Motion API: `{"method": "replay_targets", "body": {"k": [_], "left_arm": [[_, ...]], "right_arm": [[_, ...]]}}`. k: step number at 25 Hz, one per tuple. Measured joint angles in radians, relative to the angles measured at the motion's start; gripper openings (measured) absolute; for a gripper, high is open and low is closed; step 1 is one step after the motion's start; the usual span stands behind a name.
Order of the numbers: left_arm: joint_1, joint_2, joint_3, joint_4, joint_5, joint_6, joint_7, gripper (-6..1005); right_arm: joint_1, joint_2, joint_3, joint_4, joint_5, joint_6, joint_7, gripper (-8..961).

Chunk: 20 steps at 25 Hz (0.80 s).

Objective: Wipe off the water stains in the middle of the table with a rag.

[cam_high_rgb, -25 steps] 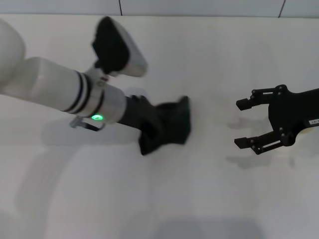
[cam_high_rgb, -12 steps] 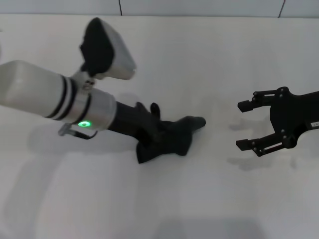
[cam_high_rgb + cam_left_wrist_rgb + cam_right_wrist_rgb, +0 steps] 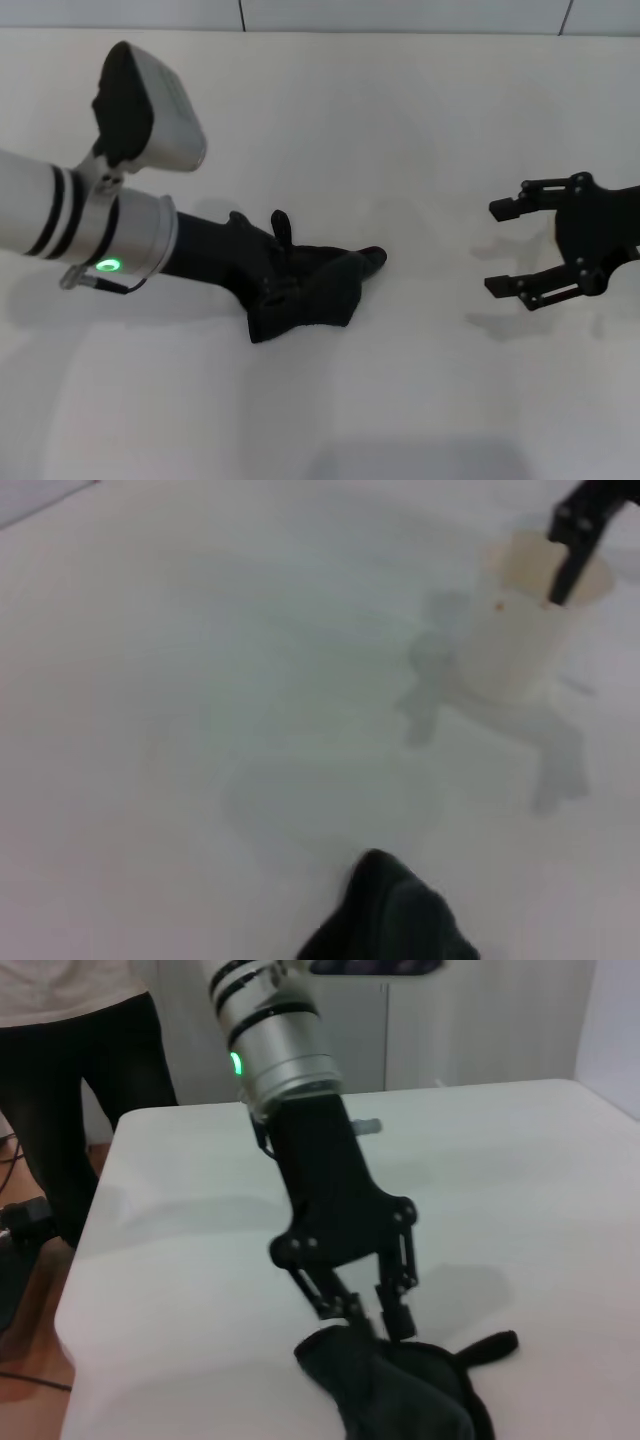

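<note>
Since a second ago the left gripper (image 3: 285, 285) has dragged the rag (image 3: 305, 295) leftward; its fingers are opening to release the cloth. The wiping stroke is over; next, pull away without the rag. The right gripper (image 3: 525, 248) idles, fingers apart.

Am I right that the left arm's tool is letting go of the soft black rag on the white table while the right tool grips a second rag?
Not quite. The left tool is indeed letting go of the soft black rag on the white table, but the right tool holds nothing: the head view shows its fingers open and bare above the table.
</note>
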Motion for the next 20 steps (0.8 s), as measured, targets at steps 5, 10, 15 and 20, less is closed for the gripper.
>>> {"method": "replay_targets", "body": {"k": [5, 10, 15, 20], "left_arm": [[0.108, -0.001, -0.040, 0.121, -0.055, 0.043, 0.088, 199], [0.166, 0.001, -0.143, 0.171, -0.110, 0.110, 0.139, 363], [0.201, 0.002, -0.333, 0.134, -0.187, 0.270, 0.270, 599], [0.211, 0.002, -0.512, 0.053, -0.212, 0.379, 0.368, 652]], "right_arm": [[-0.022, 0.000, 0.070, 0.003, 0.020, -0.035, -0.040, 869], [-0.045, -0.002, 0.169, 0.024, 0.021, -0.100, -0.086, 869], [-0.051, -0.002, 0.223, 0.069, 0.027, -0.112, -0.124, 869], [-0.053, -0.002, 0.235, 0.099, 0.042, -0.112, -0.153, 869]]}}
